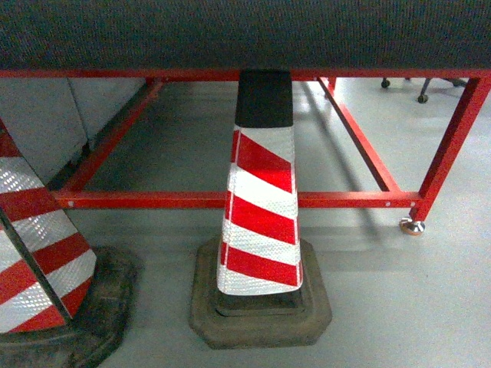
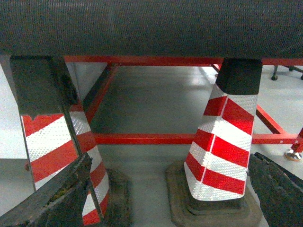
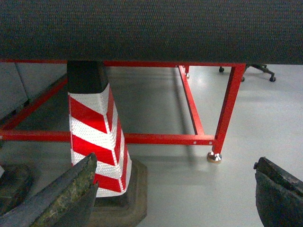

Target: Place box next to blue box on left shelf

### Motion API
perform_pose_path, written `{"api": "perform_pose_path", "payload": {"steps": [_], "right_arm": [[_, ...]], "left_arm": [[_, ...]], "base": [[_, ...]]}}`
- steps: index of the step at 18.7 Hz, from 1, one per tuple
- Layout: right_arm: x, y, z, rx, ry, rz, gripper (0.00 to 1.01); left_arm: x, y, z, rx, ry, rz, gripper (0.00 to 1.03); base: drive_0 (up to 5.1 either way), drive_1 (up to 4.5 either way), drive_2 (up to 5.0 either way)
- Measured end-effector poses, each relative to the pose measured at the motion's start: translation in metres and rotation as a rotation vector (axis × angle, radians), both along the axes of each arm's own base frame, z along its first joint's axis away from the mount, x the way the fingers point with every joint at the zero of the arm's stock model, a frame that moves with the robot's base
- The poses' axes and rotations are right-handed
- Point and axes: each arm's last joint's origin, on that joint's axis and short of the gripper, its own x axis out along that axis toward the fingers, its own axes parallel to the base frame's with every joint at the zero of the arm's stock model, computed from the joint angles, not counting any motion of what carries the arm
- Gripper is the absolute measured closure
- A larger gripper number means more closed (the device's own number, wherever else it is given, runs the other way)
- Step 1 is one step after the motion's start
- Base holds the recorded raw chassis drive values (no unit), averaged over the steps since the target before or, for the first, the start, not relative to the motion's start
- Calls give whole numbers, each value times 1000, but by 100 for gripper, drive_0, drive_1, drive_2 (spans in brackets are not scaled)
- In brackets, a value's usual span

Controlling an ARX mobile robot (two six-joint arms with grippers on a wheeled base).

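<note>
The box, the blue box and the left shelf show in none of the three views, so how the box looks and where it stands cannot be told. What fills the head view is a red-and-white striped traffic cone [image 1: 261, 215] with a black top and a dark, worn rubber base, standing upright on the grey floor [image 1: 383, 307]. Behind the cone runs the low rail of a red-painted metal frame [image 1: 153, 199], and the cone's black top reaches up to a dark, coarse-textured surface [image 1: 245, 31] that the frame carries. To the left of the cone, apart from it, stands a second striped cone [image 1: 38, 253], cut off by the picture's edge. To the right of the cone the frame's leg ends in a small round metal foot [image 1: 412, 226]. Far behind the cone, at the upper right, chair castors [image 1: 422, 98] are seen. The left gripper [image 2: 170, 161] is spread wide, its scuffed dark fingers [image 2: 57, 203] at either lower corner of its wrist view, with nothing held. The right gripper [image 3: 176, 161] is likewise wide apart and holds nothing; the cone stands beyond its left finger [image 3: 61, 198]
</note>
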Motion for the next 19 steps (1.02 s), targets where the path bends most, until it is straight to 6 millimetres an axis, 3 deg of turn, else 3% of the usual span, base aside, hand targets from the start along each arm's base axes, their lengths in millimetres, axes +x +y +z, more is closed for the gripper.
{"api": "perform_pose_path", "payload": {"steps": [19], "right_arm": [[0, 0, 0, 0, 0, -2, 3]], "left_arm": [[0, 0, 0, 4, 0, 0, 5]], "base": [[0, 0, 0]]}}
